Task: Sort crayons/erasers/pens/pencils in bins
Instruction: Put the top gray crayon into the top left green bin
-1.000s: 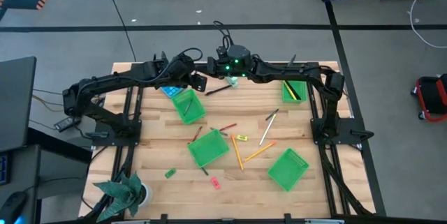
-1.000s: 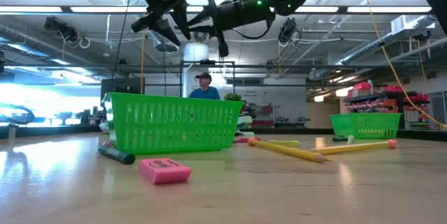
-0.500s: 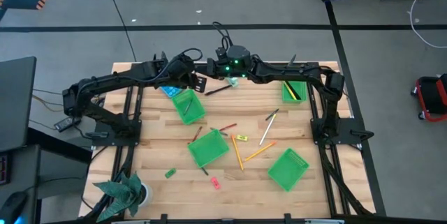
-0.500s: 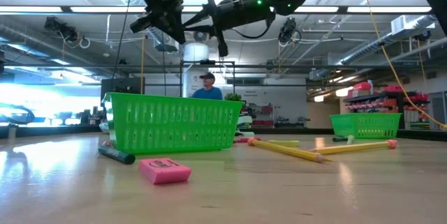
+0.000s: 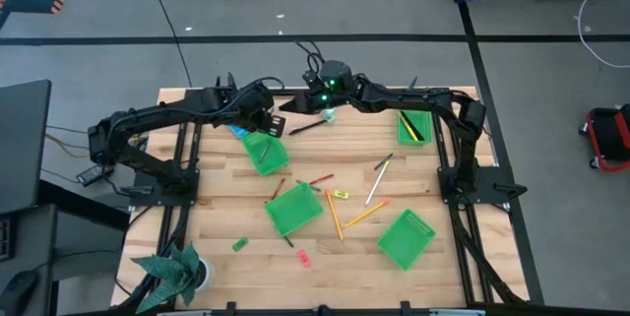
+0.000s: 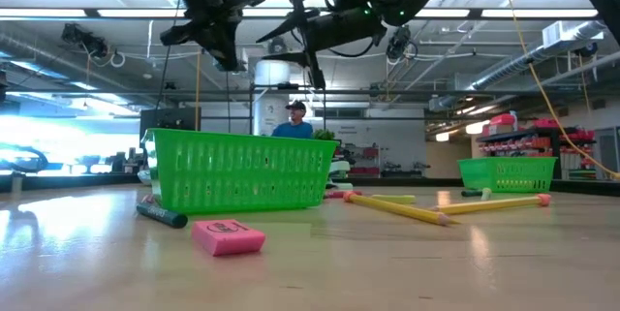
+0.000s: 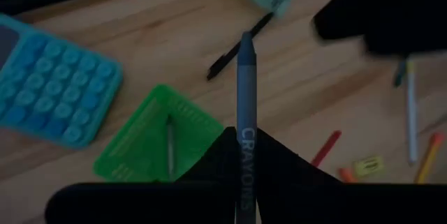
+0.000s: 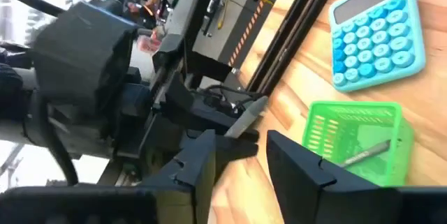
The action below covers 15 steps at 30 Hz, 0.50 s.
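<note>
My left gripper is shut on a blue-grey crayon in the air above the far-left green bin, which holds one grey stick. My right gripper stands open a little way off at the same height, its fingers pointing at the crayon's free end without touching it. Three more bins rest flat on the table. Pencils, a black pen and small erasers lie loose between them. My left gripper pinches the crayon's labelled lower part between its two fingers. The crayon runs across the fingers and sticks out well to one side. The fingers slant down from the table's left side. The crayon is lifted clear, high above the bin.
A blue calculator lies at the far left beside the bin, a teal block at the far middle. A potted plant stands at the near left corner. A person shows in the room beyond the table.
The two grippers met over the far side of the table and are still close together. My left gripper has tipped downward and gone a little toward the left edge with the crayon. My right gripper has turned and opened partway.
</note>
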{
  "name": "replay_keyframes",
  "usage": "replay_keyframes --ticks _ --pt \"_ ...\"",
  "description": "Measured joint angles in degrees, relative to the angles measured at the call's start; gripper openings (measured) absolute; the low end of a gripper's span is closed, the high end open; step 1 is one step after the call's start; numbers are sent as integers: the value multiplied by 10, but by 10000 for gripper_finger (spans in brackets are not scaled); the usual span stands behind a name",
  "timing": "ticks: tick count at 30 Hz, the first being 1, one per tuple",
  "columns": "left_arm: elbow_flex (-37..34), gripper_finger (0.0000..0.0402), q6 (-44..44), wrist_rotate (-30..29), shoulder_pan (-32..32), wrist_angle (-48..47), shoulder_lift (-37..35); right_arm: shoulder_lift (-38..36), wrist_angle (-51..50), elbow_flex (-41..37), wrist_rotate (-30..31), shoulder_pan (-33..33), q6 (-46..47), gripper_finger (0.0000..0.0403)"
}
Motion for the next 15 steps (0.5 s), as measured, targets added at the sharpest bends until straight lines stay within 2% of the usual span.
replay_keyframes --ticks 5,9,15 --pt "0 34 0 -7 0 -32 1 0 -14 0 -10 -14 -23 145" --pt "-1 52 0 -23 7 -69 5 0 -28 0 -34 -26 -37 146" --pt "-50 36 -3 -19 12 -31 8 0 -33 0 -68 -36 -41 146"
